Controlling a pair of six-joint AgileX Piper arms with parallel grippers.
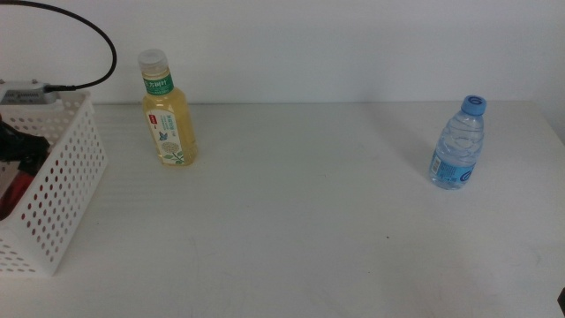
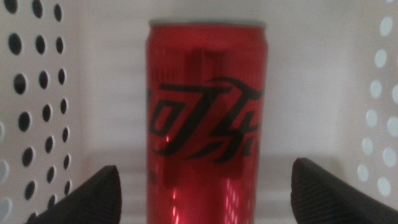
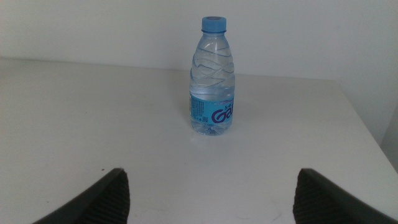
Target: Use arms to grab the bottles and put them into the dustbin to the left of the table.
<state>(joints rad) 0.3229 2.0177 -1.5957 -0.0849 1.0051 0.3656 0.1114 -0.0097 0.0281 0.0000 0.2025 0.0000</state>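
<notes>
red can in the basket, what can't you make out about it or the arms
- Red can: left wrist view cuts off its base, so whether it rests on the dustbin floor is unclear; middle view hides it behind the perforated wall.
- Left gripper: jaws apart beside the can, contact unclear.
- Right gripper: only jaw tips show, short of the water bottle.

Left gripper (image 2: 205, 196): 2 jaws, matte black, fine-grain surface, tips w/ rounded corners. Middle view: body shows as a black block at the open top of the dustbin (image 1: 62, 190), partly hidden by the perforated wall. Thick black cable (image 1: 97, 40) loops above the dustbin rim and plugs into a light-grey module (image 1: 25, 91). Right gripper (image 3: 211, 199), well apart from the dustbin: same black jaws, same rounded tips.
</notes>
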